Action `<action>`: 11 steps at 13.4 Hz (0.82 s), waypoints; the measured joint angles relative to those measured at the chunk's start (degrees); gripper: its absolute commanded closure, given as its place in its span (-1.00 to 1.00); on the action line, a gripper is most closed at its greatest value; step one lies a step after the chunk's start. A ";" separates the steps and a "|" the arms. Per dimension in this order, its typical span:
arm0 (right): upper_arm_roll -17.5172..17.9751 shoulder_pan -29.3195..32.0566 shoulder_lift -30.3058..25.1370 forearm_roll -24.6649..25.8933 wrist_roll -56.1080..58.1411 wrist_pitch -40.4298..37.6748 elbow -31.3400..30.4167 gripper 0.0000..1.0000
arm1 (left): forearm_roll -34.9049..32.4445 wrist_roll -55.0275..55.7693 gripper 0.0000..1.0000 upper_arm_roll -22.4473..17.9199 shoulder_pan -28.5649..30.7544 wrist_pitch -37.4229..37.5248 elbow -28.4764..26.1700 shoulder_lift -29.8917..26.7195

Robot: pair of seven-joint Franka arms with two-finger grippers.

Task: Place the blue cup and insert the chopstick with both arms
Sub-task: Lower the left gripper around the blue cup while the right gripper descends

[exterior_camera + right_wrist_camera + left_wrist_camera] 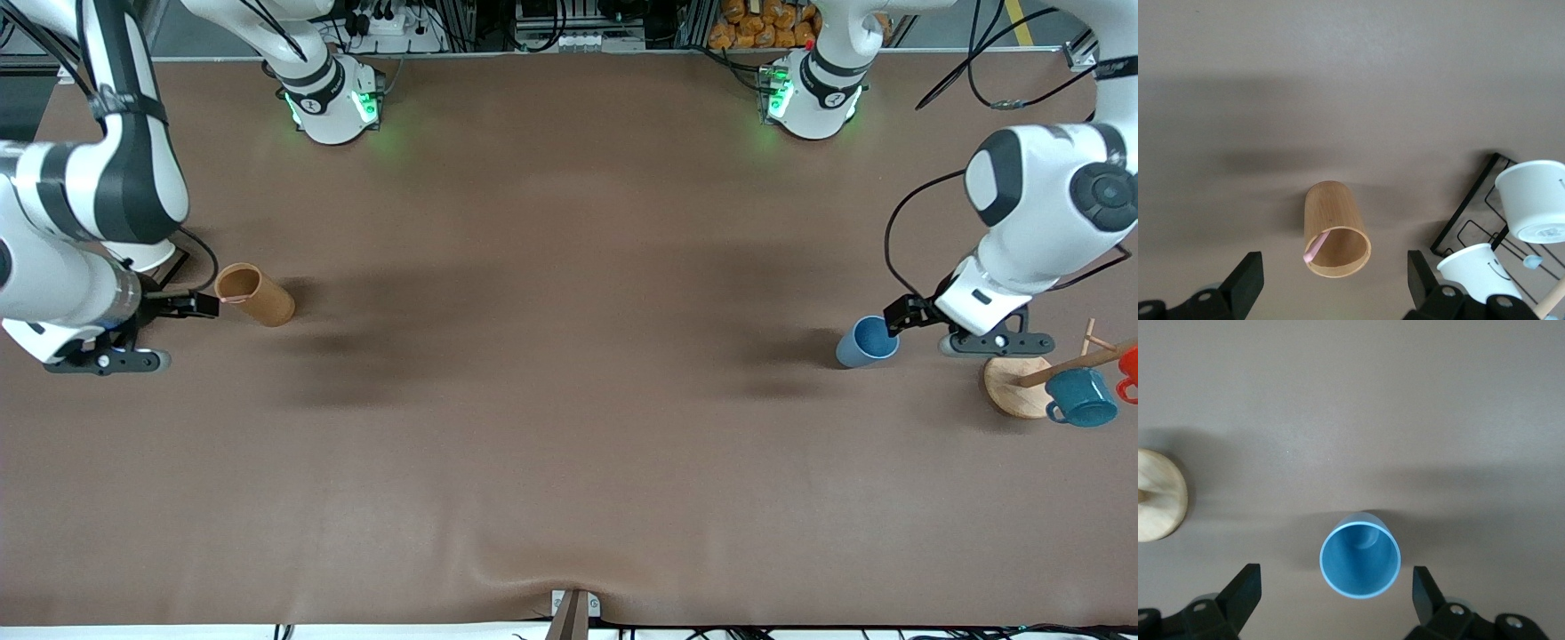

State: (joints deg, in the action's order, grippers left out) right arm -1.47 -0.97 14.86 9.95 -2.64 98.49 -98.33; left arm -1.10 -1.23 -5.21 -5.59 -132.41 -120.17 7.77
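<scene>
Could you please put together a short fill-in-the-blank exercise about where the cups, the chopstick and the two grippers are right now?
1. The left gripper, fingers open, is over the ____ cup.
2. The pink chopstick leans inside the ____ holder.
3. The right gripper, fingers open, is over that ____.
4. The teal mug hangs on a ____ rack.

Missing words: blue; wooden; holder; wooden

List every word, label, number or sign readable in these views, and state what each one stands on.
None can be read.
Small dark marks on the two white arm bases: too small to read.
A drawn curved line on a white paper cup, not text.
The small matte blue cup and the tan bamboo cylinder holder are unmarked.
</scene>
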 measured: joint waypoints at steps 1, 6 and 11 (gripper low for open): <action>0.08 -0.14 0.62 0.05 -1.17 0.02 0.00 -0.88 | 0.00 0.00 -1.00 0.00 0.00 -1.26 -0.35 0.97; 0.23 -0.35 3.32 0.06 -2.27 -0.70 -0.13 -0.64 | 0.00 -0.20 -1.00 0.01 0.00 -7.81 -0.96 6.85; 0.33 -0.67 5.34 0.06 -2.37 -1.72 -0.17 -0.23 | 0.00 -3.55 -1.00 -0.02 0.79 -8.31 -1.07 8.34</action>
State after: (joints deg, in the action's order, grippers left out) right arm -1.14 -1.64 20.20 10.01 -5.02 96.77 -98.50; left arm -1.10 -4.78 -5.23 -4.80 -140.72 -121.25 16.11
